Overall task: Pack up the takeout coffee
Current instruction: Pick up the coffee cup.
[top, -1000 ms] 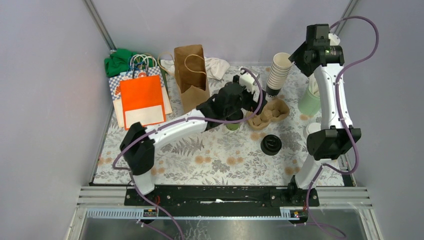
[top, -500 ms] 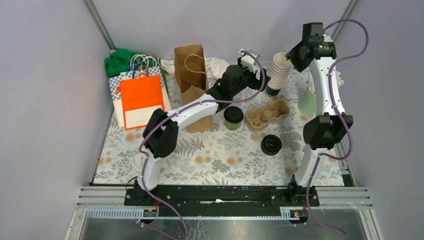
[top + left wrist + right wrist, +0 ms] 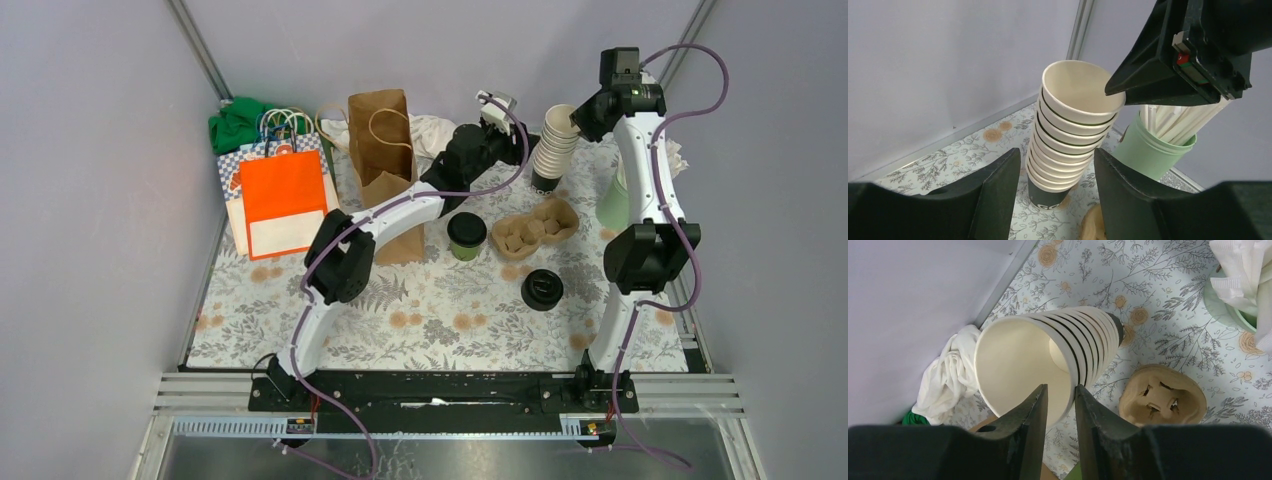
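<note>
Atop the cup stack, the right end effector straddles the rim

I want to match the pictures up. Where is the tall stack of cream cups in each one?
Top external: the stack of cream cups stands at the back, right of middle.
Left wrist: the stack fills the centre.
Right wrist: the stack shows left of centre, mouth toward the camera.
Shared landmark: the cardboard cup carrier beside it; left wrist shows only its edge.
</note>
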{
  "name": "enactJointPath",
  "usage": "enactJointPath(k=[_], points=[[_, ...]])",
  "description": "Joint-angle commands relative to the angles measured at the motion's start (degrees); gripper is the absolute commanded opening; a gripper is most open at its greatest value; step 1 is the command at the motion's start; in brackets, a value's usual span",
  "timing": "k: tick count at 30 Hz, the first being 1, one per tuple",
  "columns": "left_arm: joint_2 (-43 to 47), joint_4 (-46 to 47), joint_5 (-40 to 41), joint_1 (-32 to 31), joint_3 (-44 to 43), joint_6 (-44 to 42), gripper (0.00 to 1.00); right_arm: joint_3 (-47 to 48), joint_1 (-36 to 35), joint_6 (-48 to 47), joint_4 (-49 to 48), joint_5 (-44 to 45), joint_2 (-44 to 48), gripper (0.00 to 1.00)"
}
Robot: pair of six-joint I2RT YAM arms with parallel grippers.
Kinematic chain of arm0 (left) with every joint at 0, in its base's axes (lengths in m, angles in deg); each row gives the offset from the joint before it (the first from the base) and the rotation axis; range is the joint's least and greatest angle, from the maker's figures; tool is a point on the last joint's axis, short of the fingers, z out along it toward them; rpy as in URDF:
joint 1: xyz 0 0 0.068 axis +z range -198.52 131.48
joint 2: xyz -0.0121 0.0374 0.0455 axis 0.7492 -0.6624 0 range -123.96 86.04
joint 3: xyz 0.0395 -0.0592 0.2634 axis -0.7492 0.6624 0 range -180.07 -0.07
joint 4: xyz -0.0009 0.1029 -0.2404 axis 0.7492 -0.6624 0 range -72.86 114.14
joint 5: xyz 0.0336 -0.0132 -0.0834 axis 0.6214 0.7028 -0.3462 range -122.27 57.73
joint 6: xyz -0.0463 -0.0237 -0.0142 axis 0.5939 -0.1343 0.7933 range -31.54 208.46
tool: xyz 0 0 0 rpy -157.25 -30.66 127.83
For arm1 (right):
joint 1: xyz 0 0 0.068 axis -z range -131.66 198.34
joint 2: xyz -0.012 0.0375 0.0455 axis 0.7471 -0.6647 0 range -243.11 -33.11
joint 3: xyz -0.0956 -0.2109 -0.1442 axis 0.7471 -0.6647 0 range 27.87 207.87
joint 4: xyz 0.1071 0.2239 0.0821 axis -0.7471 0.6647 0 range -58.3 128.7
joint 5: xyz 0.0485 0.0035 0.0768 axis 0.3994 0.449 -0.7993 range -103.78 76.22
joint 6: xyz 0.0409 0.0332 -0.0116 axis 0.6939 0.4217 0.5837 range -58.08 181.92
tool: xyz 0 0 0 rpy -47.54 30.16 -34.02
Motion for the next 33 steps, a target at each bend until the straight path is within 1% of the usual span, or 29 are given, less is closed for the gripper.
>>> enactJointPath(k=[1,2,3,6,7,9,13,21,33], points=[[-1.5,7.4,-1.9,0.7,-3.2,2.0,0.60,2.6,0.2,0.9,-1.4,-0.6,-0.5,0.33],[-2.1,7.7,-2.1,0.9,-3.8,2.4,0.60,2.6,0.2,1.0,-1.3,-0.6,-0.5,0.33],[-2.7,7.7,-2.2,1.0,-4.6,2.8,0.60,2.6,0.2,1.0,-1.3,-0.8,-0.5,0.30],[-4.7,8.3,-3.4,1.5,-6.7,3.9,0.60,2.5,0.2,0.9,-1.2,-1.2,-0.4,0.18],[-5.3,8.8,-3.6,1.6,-7.0,4.3,0.60,2.5,0.2,1.0,-1.2,-1.3,-0.4,0.10],[-6.5,9.3,-4.1,1.7,-8.0,4.8,0.60,2.5,0.2,1.2,-1.0,-1.5,-0.1,0.01],[-7.9,9.5,-4.3,1.6,-10.0,5.8,0.60,2.0,0.2,1.4,-1.1,-1.5,1.0,0.00],[-9.8,10.1,-3.6,1.6,-11.0,6.7,0.59,1.2,0.2,1.6,-1.4,-1.9,1.4,0.00],[-15.3,11.4,-2.9,1.7,-17.3,7.1,0.59,0.2,0.2,2.3,-2.1,-3.6,1.8,0.00]])
